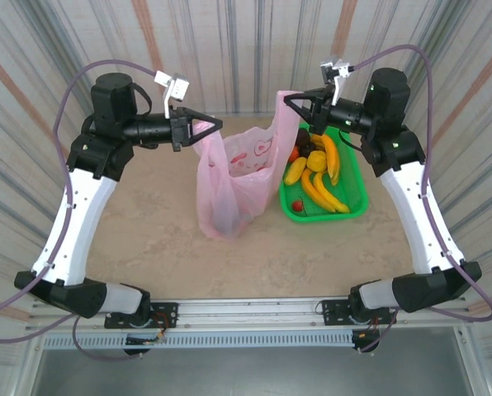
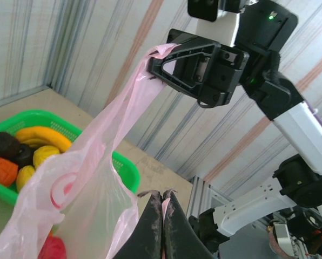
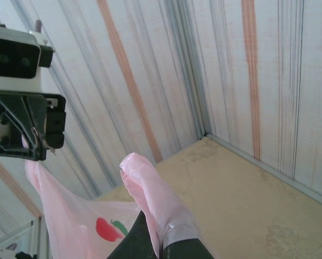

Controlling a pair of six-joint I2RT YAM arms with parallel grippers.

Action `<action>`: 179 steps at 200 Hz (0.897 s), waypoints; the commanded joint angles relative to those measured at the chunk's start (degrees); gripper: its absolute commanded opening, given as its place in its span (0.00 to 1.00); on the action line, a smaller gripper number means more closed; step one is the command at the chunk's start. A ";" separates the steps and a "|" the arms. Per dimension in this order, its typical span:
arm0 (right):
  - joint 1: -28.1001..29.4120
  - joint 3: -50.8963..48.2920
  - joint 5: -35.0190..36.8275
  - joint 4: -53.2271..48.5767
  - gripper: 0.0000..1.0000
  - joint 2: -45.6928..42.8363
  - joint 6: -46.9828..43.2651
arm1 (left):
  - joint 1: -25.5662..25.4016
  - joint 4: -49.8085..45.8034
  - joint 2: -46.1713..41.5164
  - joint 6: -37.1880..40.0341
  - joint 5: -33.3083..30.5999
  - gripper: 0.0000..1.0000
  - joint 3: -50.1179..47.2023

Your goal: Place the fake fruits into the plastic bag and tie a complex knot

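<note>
The left gripper point(image 2: 162, 197) has its 2 fingers pressed together on 1 handle strip of the plastic bag point(image 1: 234, 177). The bag hangs stretched open between and below both grippers. The right gripper point(image 1: 288, 100) pinches the other handle, jaws closed on it. The fake fruits point(image 1: 319, 167) lie in a green tray point(image 1: 355, 208) beneath the right gripper, slightly to its right.

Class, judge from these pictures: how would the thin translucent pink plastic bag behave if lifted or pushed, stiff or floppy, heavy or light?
Probably floppy: the thin translucent pink plastic bag sags and creases between the left hand and right hand pinching its handles. Likely light, since the film is see-through. A push would probably crumple it, not slide it.
</note>
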 commanded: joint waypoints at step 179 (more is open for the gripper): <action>0.05 -0.30 7.90 -3.48 0.00 2.98 -0.09 | 15.28 1.21 -7.96 -0.68 -5.47 0.65 -3.24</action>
